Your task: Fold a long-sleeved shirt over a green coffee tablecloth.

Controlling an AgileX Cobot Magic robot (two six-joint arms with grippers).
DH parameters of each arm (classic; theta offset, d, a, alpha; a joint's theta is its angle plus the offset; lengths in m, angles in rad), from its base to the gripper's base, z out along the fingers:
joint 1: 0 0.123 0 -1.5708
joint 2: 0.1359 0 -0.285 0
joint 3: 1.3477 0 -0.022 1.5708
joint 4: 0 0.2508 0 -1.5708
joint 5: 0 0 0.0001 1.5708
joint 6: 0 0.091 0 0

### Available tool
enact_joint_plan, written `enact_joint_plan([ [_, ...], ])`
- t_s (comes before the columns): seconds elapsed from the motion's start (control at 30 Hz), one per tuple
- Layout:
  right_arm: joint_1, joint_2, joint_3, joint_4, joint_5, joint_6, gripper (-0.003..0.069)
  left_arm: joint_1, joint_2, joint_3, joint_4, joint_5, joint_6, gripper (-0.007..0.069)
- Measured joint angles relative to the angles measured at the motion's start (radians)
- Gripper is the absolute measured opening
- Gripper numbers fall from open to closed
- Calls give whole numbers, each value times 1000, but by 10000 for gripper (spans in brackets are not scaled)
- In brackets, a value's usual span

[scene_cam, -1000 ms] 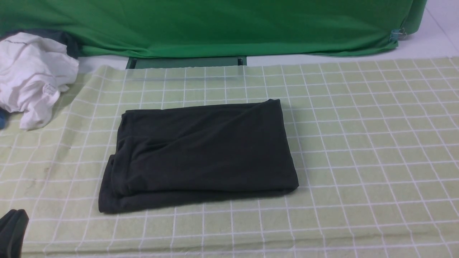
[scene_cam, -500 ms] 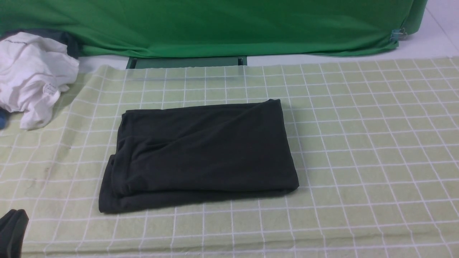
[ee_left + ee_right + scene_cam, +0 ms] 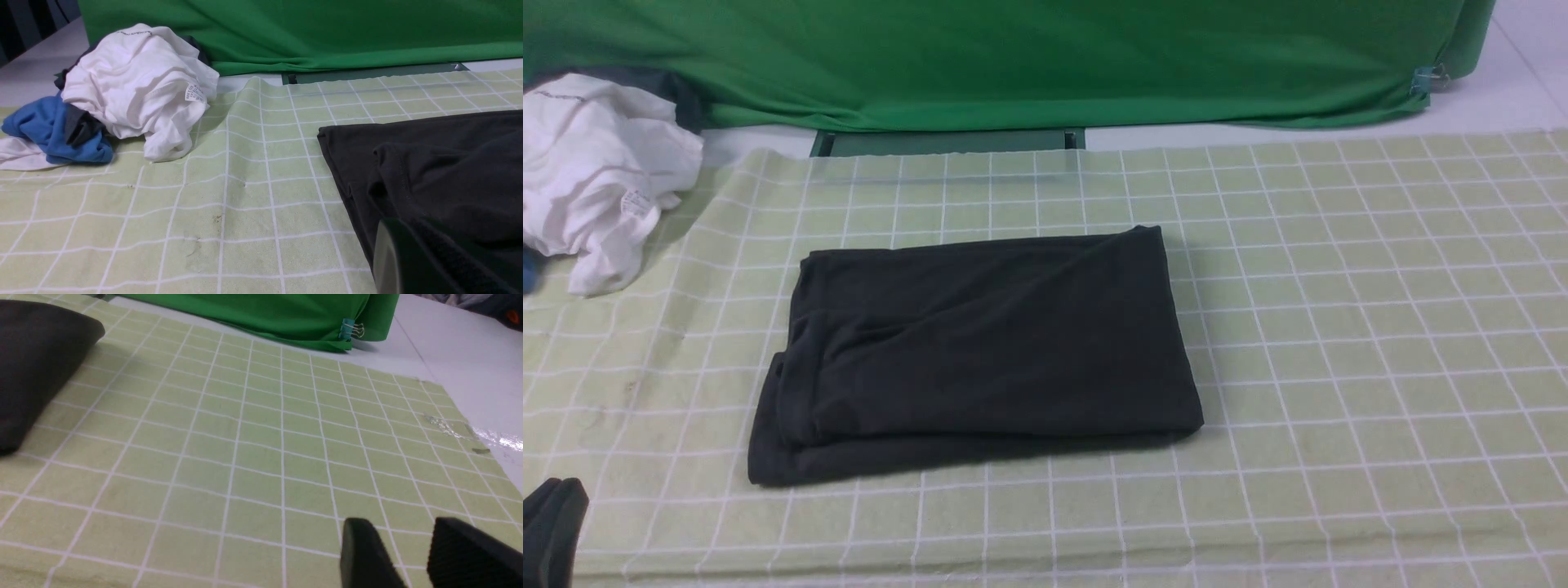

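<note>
Here, folded long-sleeved shirt (image 3: 980, 351) rests on green coffee tablecloth (image 3: 1339, 327).

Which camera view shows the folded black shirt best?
The front view: the whole long-sleeved shirt lies folded there. The left wrist view shows only one end, the right wrist view only a corner.

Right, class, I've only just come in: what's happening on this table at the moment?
Nothing is being handled right now. The long-sleeved shirt lies folded into a neat dark rectangle on the green checked tablecloth, so the folding looks finished. The left pincer is shut and holds nothing, raised above the table to the left of the shirt. The right pincer is open and empty over bare tablecloth, away from the shirt. A crumpled white garment sits untouched at the far left corner.
</note>
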State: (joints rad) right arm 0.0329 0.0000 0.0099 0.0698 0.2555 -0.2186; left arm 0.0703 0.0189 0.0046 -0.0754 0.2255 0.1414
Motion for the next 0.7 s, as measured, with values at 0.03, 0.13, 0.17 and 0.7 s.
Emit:
enact_joint_plan([
  [0.03,-1,0,0,0,0,0,242,0,0,0,0,0,0,15],
  [0.13,-1,0,0,0,0,0,242,0,0,0,0,0,1,15],
  [0.17,-1,0,0,0,0,0,242,0,0,0,0,0,2,15],
  [0.7,-1,0,0,0,0,0,242,0,0,0,0,0,11,15],
])
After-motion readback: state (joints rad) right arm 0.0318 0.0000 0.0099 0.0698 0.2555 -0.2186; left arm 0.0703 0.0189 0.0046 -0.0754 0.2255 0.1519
